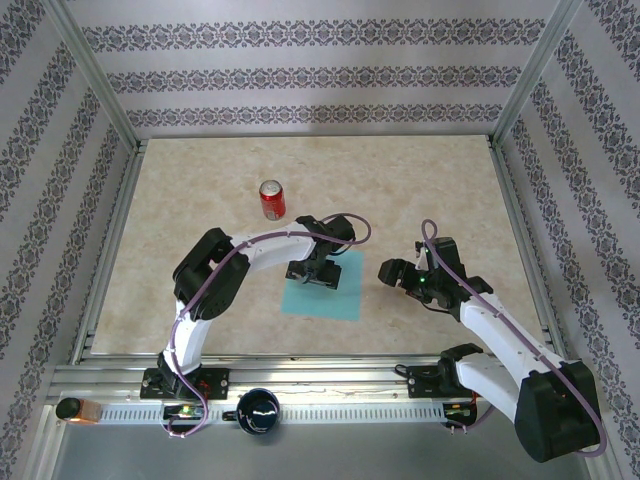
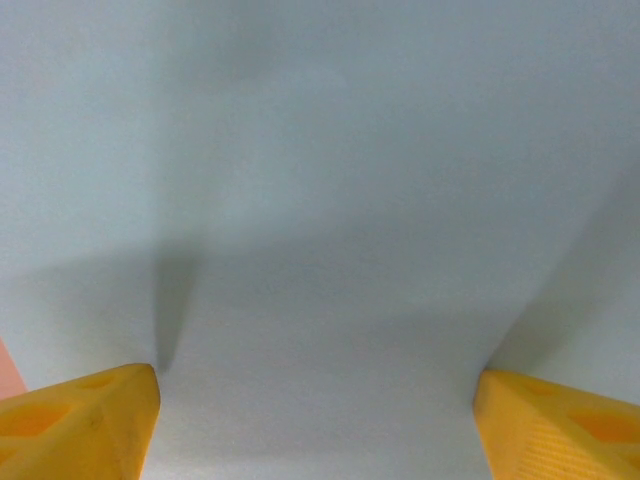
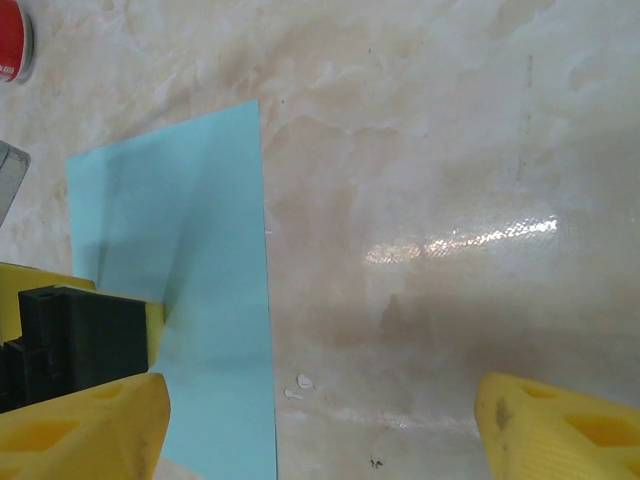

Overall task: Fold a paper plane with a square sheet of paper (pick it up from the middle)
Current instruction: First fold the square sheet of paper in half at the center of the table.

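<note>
middle pick-up: left gripper [image 2: 315,378] over square sheet of paper [image 1: 340,300], jaws spread; right gripper [image 3: 320,388] at 3 o'clock, jaws released. next: pinch centre.

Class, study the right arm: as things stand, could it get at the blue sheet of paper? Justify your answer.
Probably yes, at its right edge: the open right gripper hangs just beside the sheet with bare table between. The left gripper sits over the sheet's middle, blocking that part.
</note>
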`<state>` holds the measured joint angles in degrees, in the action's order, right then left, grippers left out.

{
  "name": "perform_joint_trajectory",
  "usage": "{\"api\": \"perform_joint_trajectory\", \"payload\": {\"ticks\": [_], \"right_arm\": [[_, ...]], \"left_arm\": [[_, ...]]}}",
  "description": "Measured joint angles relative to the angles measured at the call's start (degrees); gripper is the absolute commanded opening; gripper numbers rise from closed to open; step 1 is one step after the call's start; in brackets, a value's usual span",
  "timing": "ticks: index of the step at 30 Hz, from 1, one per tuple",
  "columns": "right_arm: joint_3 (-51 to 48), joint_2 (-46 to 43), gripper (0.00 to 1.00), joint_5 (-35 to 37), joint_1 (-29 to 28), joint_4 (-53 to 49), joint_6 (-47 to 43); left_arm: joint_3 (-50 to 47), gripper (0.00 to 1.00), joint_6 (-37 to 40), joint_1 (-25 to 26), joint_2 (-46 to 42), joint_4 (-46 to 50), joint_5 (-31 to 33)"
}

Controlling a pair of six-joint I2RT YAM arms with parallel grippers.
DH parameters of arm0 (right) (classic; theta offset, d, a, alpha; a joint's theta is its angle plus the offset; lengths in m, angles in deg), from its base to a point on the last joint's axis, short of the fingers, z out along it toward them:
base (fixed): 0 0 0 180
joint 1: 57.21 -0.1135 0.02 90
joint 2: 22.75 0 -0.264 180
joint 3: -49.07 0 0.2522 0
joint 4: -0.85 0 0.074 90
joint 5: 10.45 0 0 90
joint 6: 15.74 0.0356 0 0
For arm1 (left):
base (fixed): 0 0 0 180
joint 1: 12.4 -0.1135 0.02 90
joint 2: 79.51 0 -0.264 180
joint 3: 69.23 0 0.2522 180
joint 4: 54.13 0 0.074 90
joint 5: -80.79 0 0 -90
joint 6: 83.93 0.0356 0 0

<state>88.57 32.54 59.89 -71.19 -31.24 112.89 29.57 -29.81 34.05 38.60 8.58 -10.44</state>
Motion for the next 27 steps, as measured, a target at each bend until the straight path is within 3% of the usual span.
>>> {"api": "perform_joint_trajectory", "payload": {"ticks": [27], "right_arm": [[0.5, 6.7, 0.81, -3.8, -0.2, 1.0, -2.2]], "left_arm": [[3.6, 0.83, -4.6, 0.1, 1.2, -0.2, -1.6]]}}
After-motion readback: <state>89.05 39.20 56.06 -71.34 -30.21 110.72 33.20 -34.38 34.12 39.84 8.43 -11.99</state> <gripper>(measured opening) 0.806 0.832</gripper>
